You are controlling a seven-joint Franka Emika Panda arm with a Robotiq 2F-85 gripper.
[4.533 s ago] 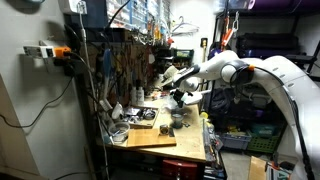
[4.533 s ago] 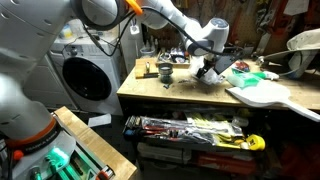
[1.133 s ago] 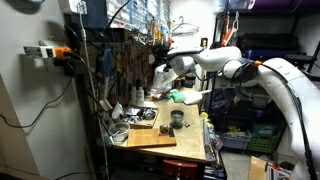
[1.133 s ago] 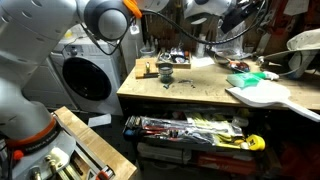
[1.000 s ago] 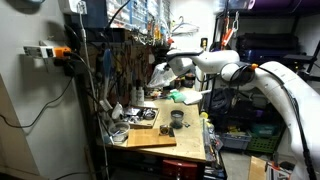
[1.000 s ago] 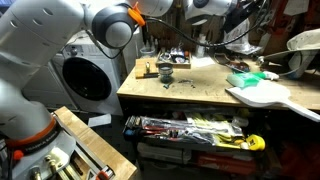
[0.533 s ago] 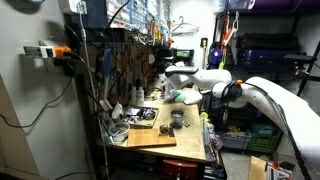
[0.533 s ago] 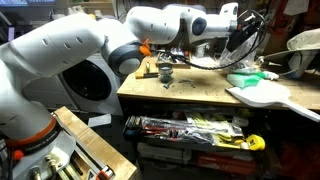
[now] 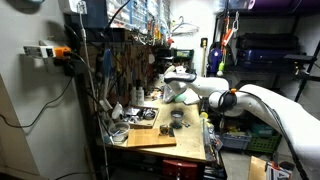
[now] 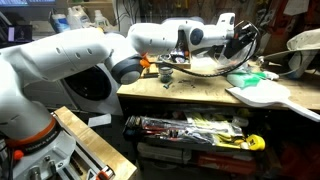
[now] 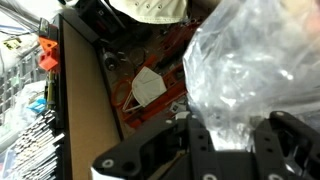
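Observation:
In the wrist view a crinkled clear plastic bag [image 11: 250,55] fills the upper right and runs down between my black fingers [image 11: 205,145]. My gripper [image 11: 240,135] is shut on it. Below lie a reddish surface [image 11: 165,55] with a white folded mask [image 11: 148,87] and a tan wooden edge [image 11: 85,110]. In an exterior view my gripper [image 10: 240,40] hangs over the back of the workbench [image 10: 180,92], above a green item [image 10: 245,77]. In an exterior view my arm [image 9: 205,92] reaches over the bench, but its gripper end is hard to make out.
A small dark cup [image 10: 165,70] stands on the bench, and a white dustpan [image 10: 265,95] overhangs its edge. A washing machine [image 10: 85,85] stands beside it. A pegboard of tools [image 9: 120,60] rises behind a wooden board [image 9: 150,135] with a dark cup [image 9: 177,117].
The arm has raised its gripper and swung across the bench, so that its white links now stretch over the table. The gripper stays shut on the bag.

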